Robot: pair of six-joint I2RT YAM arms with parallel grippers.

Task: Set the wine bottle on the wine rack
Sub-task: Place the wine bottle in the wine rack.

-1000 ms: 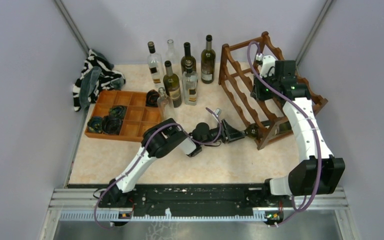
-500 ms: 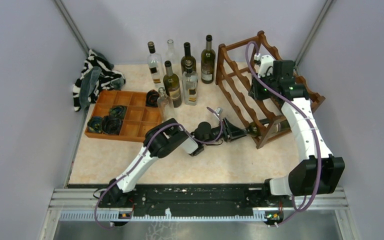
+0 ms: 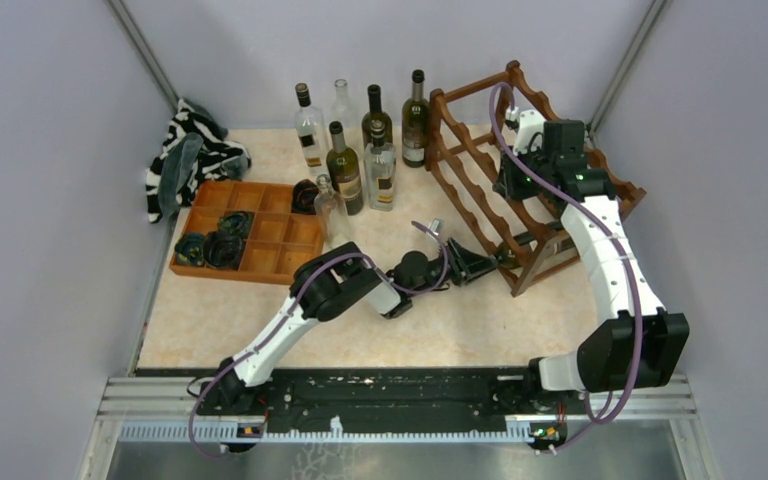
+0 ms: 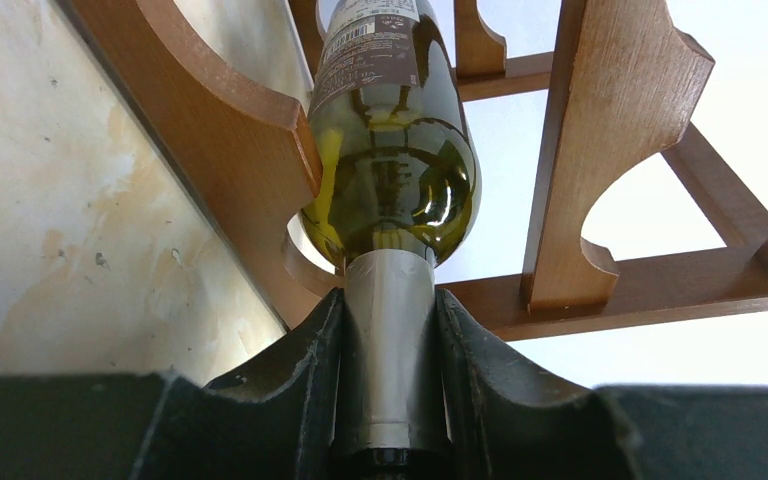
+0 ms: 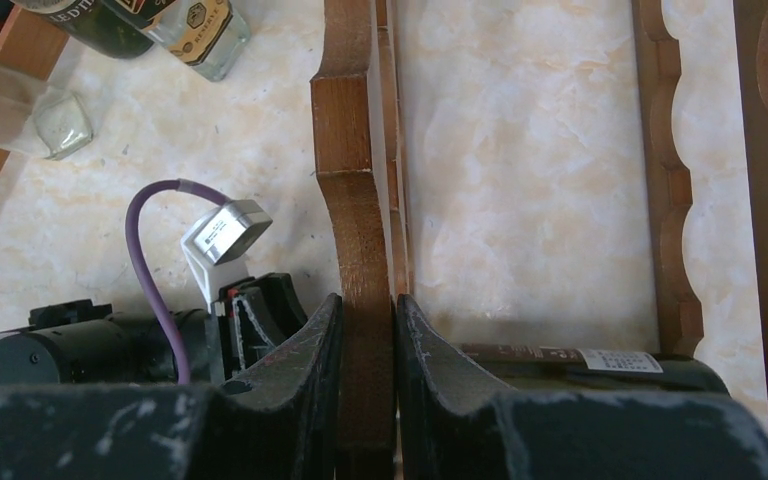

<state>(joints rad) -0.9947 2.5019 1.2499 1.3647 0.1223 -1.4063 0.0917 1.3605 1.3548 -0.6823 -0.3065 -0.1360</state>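
Left pincer (image 4: 390, 335) is clenched on the foil-capped neck of the olive-green glass wine bottle (image 4: 392, 170), whose body lies in the lowest bay at the six-o'clock end of the dark reddish-brown scalloped wooden wine rack (image 4: 600, 120), itself clamped by the right pincer (image 5: 368, 315); seating and release judged outstanding.

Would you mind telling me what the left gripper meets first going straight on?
Probably the scalloped rail of the reddish-brown wooden wine rack, flanking the green glass wine bottle the left gripper holds.
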